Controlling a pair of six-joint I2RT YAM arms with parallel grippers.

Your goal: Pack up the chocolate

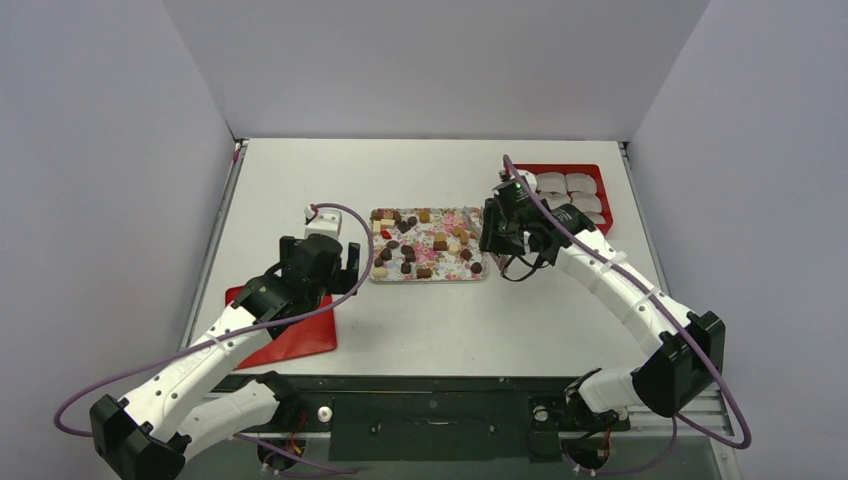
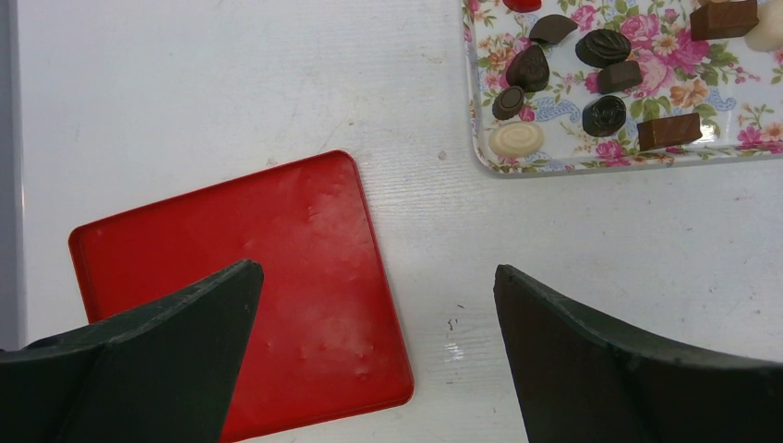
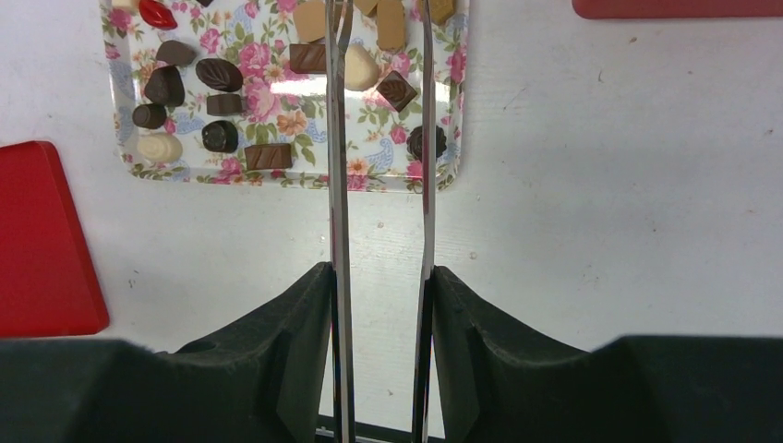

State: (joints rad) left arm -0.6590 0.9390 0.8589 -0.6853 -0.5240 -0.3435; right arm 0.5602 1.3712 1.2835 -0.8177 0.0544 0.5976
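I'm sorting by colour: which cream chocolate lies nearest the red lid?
The round swirled cream chocolate at the tray corner facing the red lid; the other cream pieces lie farther along.

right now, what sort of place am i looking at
Most likely a robot test cell: a white table boxed in by blank grey panels, two arms bolted at its near edge, and a flowered tray of chocolates staged between them.

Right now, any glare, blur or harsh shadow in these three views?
Top view: even light, soft shadows, sharp. Left wrist: pale sheen on the red lid, tray sharp, left gripper nearly black, detail lost. Right wrist: bright streaks along the tongs; chocolate in focus.
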